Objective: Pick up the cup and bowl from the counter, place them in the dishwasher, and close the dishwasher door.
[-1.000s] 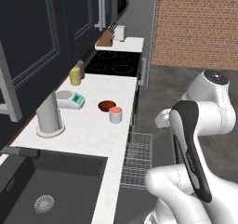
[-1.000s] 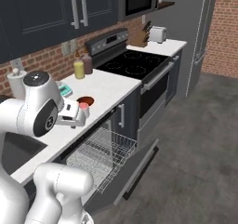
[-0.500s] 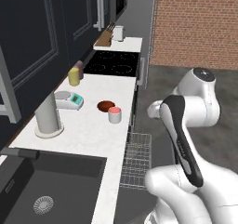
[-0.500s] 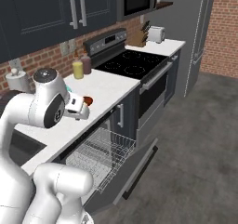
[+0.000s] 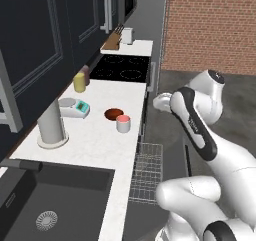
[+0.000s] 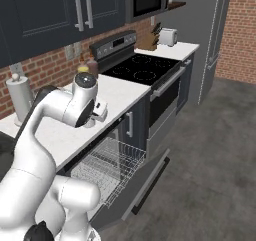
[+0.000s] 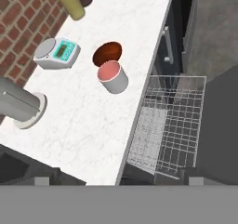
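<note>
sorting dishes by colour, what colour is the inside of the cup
Pink-red inside the white cup; the hand view shows it best.

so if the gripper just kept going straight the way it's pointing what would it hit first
Probably the bare counter just below the cup, near its front edge; the camera aims there, though depth is unclear.

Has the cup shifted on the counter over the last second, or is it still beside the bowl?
No. In the left base view the cup sits just in front of the bowl, near the counter edge, as before.
</note>
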Controlling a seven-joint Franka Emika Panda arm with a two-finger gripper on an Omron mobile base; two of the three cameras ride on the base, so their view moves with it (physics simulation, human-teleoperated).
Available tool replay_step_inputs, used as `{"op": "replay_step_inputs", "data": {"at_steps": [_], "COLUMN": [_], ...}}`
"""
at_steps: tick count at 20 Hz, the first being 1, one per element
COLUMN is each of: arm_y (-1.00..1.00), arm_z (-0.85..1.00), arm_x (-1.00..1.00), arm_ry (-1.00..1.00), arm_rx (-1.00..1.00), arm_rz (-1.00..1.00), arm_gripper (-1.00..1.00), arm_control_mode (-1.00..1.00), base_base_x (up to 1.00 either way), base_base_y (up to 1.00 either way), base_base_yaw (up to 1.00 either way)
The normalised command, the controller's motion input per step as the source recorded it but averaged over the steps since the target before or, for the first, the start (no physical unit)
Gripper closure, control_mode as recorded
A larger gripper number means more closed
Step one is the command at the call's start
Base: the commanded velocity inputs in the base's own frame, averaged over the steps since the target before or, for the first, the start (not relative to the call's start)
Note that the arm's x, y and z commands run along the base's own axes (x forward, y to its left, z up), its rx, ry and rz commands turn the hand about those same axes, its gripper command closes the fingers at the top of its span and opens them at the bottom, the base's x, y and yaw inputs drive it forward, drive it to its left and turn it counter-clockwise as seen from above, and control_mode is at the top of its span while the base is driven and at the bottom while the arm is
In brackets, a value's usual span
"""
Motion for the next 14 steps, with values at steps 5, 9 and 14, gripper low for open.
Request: {"op": "replay_step_inputs", "data": {"at_steps": [5,9,14], "arm_y": [0.32,0.34,0.06], "arm_z": [-0.2,-0.23,-0.26], "arm_x": [0.73,0.56,0.17], "arm_ry": [0.03,0.11,0.03], "arm_rx": [0.0,-0.03,0.0], "arm_rz": [-0.04,-0.03,0.0], "arm_gripper": [-1.0,-1.0,-1.0], "arm_control_mode": [-1.0,-1.0,-1.0], "base_base_x": [0.0,0.0,0.0], "base_base_y": [0.0,0.0,0.0], "base_base_yaw": [0.0,0.0,0.0]}}
